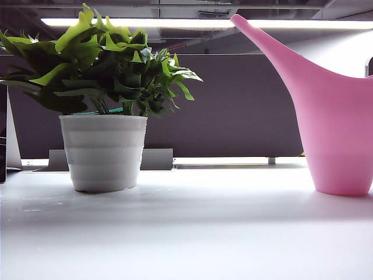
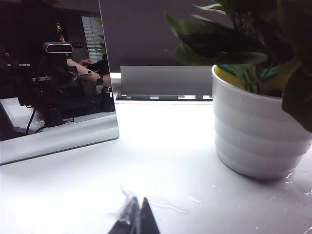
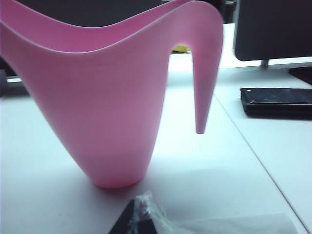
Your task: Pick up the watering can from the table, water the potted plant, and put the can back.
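The watering can [image 1: 338, 128] is standing upright on the table [image 1: 186, 233] at the exterior view's right edge, spout slanting toward the upper middle, over toward the potted plant [image 1: 105, 116] at left. The right gripper [image 3: 139, 222], clenched and empty, is sitting low directly facing the can, nearer than the left gripper [image 2: 136, 219], which is also clenched, by the pot.

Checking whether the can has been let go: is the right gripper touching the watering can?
Apart. The right wrist view shows the right gripper, fingers shut, low near the table, with bare tabletop between it and the base of the watering can.
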You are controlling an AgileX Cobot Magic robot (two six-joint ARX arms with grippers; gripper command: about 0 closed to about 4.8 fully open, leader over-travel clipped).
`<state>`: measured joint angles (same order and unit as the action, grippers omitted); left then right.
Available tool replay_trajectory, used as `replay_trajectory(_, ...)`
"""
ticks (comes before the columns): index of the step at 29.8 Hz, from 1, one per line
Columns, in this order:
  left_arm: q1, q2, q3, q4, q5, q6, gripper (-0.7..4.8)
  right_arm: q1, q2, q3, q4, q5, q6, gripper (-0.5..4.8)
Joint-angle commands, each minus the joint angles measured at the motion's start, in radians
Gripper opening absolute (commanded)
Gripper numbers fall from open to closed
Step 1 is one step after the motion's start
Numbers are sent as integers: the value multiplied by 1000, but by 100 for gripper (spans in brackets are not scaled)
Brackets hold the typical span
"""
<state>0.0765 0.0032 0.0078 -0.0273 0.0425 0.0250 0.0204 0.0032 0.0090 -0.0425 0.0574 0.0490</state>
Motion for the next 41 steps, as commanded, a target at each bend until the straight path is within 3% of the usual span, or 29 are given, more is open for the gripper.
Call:
replay_trajectory(1, 0, 1, 1, 6, 3, -3, -5, 5, -1, -2, 24, -14, -31, -5)
replay_trajectory(8, 0, 1, 1, 6, 3, -3, -5, 41, -1, -2, 106, -14, -80, -6)
replay_trajectory(41, 0, 1, 1, 6, 3, -3, -5, 39, -1, -2, 99, -11, -76, -6)
